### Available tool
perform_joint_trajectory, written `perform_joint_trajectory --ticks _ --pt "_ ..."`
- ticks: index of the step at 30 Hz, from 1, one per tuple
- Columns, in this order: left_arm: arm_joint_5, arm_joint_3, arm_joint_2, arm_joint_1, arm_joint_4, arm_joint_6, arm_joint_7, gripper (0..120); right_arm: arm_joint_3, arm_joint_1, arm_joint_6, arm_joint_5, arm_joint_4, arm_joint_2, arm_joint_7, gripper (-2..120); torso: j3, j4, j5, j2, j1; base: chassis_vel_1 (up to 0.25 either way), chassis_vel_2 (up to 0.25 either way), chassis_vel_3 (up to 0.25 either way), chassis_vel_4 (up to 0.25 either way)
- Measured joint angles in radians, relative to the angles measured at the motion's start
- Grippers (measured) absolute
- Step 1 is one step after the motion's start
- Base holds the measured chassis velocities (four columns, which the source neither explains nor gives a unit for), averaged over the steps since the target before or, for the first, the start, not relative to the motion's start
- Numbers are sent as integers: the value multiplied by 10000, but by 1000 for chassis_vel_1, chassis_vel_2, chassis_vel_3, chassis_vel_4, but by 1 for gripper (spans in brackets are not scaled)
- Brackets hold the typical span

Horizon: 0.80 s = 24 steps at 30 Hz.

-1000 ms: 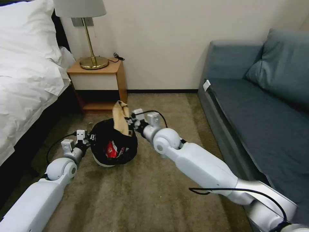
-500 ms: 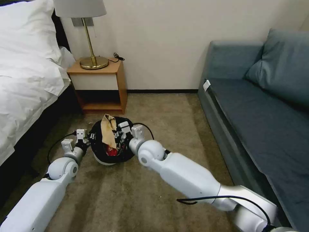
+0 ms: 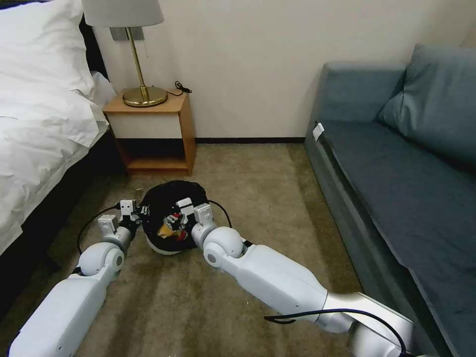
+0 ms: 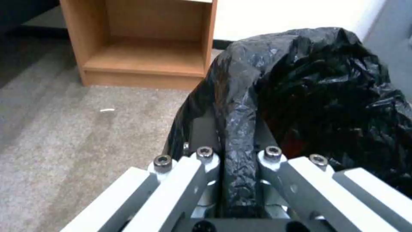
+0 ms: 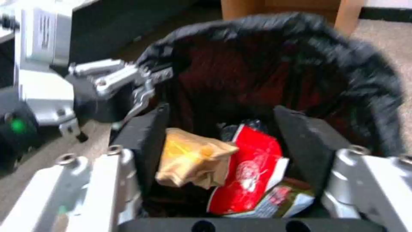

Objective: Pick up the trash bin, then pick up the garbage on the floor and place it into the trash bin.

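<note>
The trash bin (image 3: 161, 249), white with a black bag over its rim, is tilted toward me, held up off the floor (image 3: 198, 297). My left gripper (image 3: 138, 213) is shut on the bin's bag-covered rim (image 4: 238, 122), one finger on each side. My right gripper (image 3: 174, 221) hangs open over the bin's mouth; its black pads (image 5: 148, 138) stand wide apart. Below them, inside the bin, lie a crumpled brown paper bag (image 5: 193, 158), a red-and-white packet (image 5: 251, 170) and a wrapper (image 5: 283, 199). The paper bag (image 3: 165, 230) also shows in the head view.
A wooden nightstand (image 3: 156, 130) with a brass lamp (image 3: 144, 94) stands just behind the bin. The bed (image 3: 39, 124) runs along the left, a blue-grey sofa (image 3: 396, 178) along the right. Open carpet lies between them.
My right gripper carried the brown paper bag from above the bin's rim down into the bin and opened; the bag now lies inside. The left gripper kept its hold.
</note>
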<state>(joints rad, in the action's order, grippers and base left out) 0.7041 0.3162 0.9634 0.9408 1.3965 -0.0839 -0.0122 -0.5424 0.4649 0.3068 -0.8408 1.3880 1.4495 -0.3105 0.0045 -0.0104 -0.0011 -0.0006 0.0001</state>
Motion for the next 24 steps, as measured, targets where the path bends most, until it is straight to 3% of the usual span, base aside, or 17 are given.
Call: perform_joint_trajectory --ticks 9,16,24 --pt "-76 135 374 -194 -261 112 -9 4 1222 -348 -29 -350 29 259 -29 98 0 0 0 0 0 0 0 0 0" --pt "154 506 598 -243 -348 152 59 4 2575 -826 -47 -1015 143 464 -172 100 0 1 1 0 0 0 0 0 0" --pt "1184 1634 988 -236 -298 99 426 4 4950 -1067 -9 -2052 -10 361 -256 100 -1 0 3 1 0 0 0 0 0"
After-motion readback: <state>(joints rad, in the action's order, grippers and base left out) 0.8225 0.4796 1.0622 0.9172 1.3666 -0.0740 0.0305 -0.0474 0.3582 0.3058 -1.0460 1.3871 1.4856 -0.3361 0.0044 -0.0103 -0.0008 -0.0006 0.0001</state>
